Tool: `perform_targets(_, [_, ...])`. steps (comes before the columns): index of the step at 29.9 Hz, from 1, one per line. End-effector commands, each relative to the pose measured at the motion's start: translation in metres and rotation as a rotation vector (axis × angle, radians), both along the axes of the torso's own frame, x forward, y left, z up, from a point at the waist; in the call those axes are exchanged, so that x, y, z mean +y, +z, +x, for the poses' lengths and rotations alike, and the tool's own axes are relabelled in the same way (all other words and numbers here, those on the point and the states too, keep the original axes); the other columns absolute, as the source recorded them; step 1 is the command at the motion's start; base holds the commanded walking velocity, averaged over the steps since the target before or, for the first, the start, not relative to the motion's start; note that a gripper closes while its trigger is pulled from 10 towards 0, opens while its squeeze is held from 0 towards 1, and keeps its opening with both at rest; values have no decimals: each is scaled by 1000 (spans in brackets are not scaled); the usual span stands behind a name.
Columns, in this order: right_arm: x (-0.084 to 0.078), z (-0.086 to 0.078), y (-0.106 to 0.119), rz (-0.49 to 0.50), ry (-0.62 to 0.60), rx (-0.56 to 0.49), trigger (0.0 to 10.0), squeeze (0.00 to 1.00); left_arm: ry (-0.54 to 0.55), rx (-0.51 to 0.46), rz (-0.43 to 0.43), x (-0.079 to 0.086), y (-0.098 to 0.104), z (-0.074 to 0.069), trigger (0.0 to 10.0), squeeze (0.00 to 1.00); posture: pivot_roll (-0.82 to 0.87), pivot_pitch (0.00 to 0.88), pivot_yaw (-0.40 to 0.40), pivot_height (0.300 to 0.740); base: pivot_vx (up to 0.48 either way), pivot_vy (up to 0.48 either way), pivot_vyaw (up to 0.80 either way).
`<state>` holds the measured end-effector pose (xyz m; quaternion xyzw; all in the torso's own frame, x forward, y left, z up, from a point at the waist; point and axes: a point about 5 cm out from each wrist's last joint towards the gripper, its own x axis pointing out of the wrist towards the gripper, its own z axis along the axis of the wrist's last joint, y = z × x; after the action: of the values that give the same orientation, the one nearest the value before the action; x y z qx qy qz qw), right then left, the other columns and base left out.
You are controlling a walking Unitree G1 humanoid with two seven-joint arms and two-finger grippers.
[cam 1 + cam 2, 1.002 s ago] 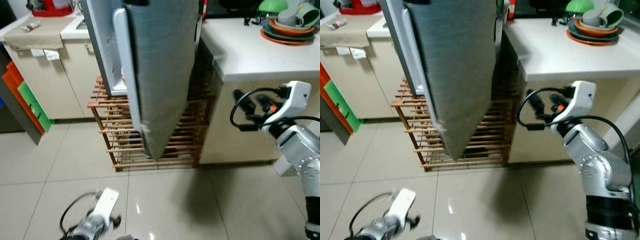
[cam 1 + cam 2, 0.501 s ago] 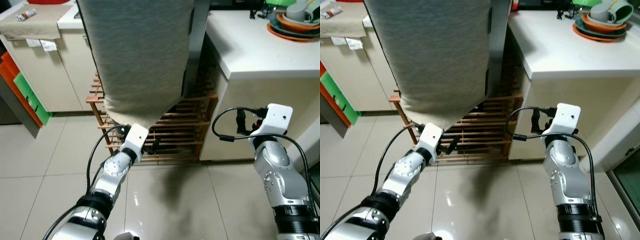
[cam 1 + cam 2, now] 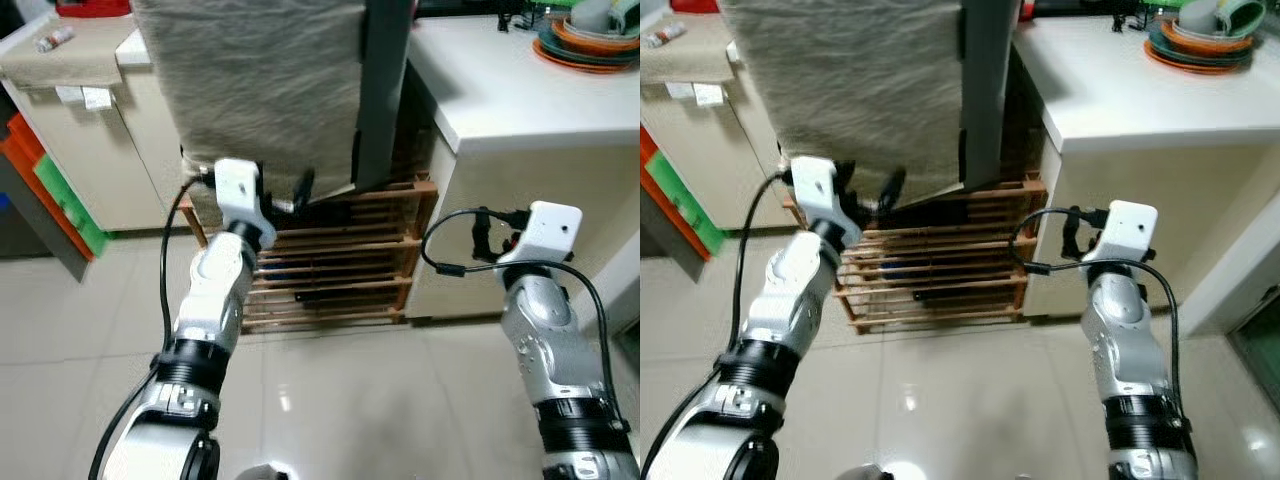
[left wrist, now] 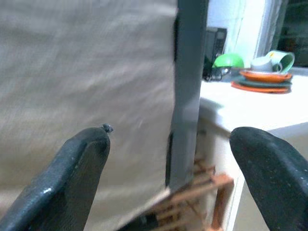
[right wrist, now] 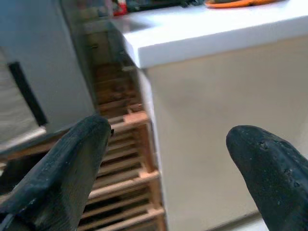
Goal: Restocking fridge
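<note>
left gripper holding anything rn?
No: in the left wrist view the left gripper has its jaws spread wide with nothing between them, only the grey fridge door beyond.

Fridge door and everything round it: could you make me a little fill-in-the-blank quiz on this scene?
1. The left gripper is raised at the lower edge of the ____ fridge door.
2. Under the door stands a slatted ____ rack.
3. The stacked dishes sit on the ____ counter.
4. In both wrist views, the jaws of each gripper stand ____; the right gripper holds nothing.

Missing words: grey; wooden; white; open
</note>
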<state>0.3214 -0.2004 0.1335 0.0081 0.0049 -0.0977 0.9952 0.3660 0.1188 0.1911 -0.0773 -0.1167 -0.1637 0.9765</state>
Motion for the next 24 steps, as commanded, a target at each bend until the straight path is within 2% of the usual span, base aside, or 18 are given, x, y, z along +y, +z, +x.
perform_targets(1, [10,6,17,-34,29,-90,10000,0,14,5,-1,9,10,6,10000,0,-186,0,192,711,0,0,0])
perform_targets(5, [16,6,16,-55,37,-103,10000,0,-16,-17,51,6,18,7,10000,0,-176,0,186,711,0,360,0])
perform_targets(12, [16,8,11,-58,54,-87,10000,0,-2,28,14,5,7,2,10000,0,-161,0,142,711,0,480,0])
perform_targets(20, [20,8,6,-65,80,-76,10000,0,17,69,0,7,-5,-2,10000,0,-158,0,124,711,0,480,-711])
perform_targets(24, [22,7,6,-63,94,-85,10000,0,33,93,21,9,-10,-1,10000,0,-159,0,128,711,0,480,-786])
